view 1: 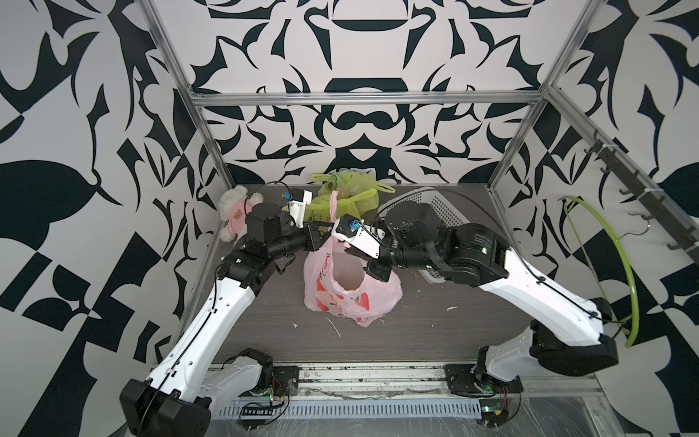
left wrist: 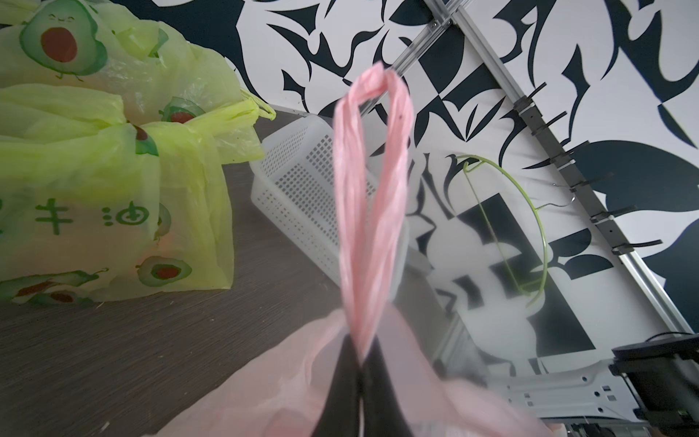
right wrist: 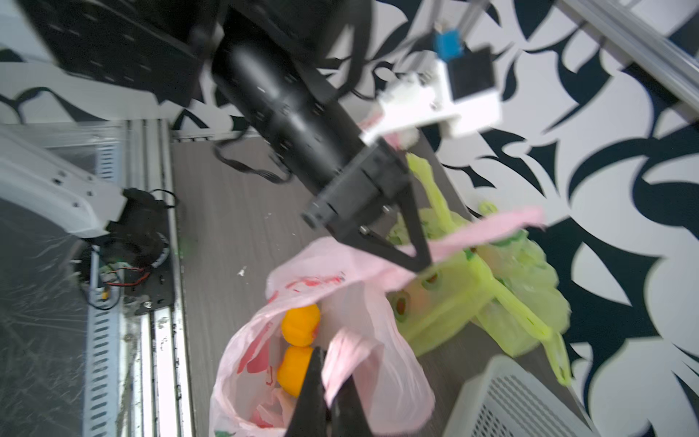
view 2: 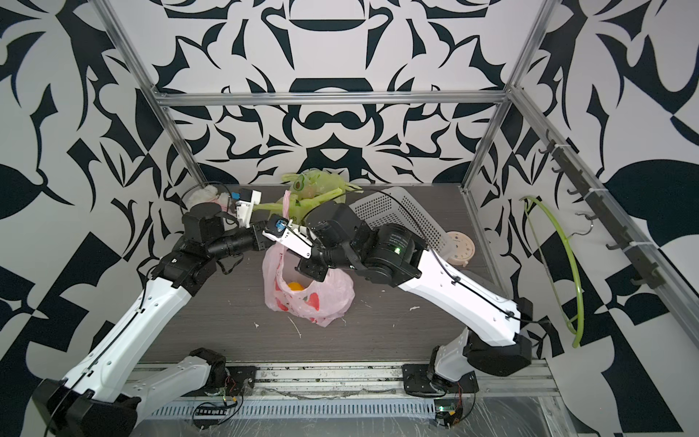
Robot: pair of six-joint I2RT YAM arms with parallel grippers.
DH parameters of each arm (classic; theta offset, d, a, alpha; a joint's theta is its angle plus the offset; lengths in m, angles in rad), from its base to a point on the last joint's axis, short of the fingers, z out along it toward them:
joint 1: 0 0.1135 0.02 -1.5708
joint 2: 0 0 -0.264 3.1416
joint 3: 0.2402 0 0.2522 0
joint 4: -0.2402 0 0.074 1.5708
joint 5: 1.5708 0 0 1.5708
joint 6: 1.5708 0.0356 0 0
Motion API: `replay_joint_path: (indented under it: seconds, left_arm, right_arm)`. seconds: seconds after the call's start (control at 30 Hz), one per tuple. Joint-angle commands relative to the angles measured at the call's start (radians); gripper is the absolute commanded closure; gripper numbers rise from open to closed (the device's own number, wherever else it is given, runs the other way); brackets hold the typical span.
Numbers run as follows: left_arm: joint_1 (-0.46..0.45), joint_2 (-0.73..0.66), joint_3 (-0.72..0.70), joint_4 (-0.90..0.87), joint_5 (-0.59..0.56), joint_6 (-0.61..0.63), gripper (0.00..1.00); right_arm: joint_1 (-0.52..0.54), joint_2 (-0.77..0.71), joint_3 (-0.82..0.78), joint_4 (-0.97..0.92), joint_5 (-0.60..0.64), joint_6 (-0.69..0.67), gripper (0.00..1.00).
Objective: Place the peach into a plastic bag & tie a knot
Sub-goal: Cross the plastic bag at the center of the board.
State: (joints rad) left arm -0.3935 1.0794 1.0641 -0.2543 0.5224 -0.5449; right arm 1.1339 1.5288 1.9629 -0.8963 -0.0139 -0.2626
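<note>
a dark wood-grain table [view 1: 264, 321] bears a pink bag [view 1: 363, 302] in the middle, with white scraps [view 1: 334, 327] near it. along the back edge are green bags [view 1: 340, 189], a white basket [view 1: 448, 212] and a plush toy [view 1: 234, 212].

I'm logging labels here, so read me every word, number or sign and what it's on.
"牛油": green print on the green avocado bag.
Red print on the pink bag: blurred, unreadable.
Marks on the clock dial: too small to read.
</note>
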Motion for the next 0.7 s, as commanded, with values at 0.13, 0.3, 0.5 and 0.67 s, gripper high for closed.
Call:
replay_joint_path:
  seconds: [0.13,0.3,0.5,0.67]
  left_arm:
    - [-0.081,0.053,0.047,0.023,0.099,0.097,1.0]
    - [-0.09,0.034,0.029,0.029,0.128,0.103,1.0]
    - [-0.097,0.016,0.039,0.001,0.138,0.11,1.0]
    - [-0.12,0.038,0.092,-0.074,0.123,0.152,1.0]
  right_arm:
    - [-0.059,0.039,0.081,0.025,-0.268,-0.016,1.0]
    - [-0.19,0.007,0.013,0.094,-0.458,0.078,1.0]
    - [-0.294,0.013,-0.014,0.118,-0.607,0.145,1.0]
    - [-0.333,0.078,0.046,0.077,-0.706,0.161,1.0]
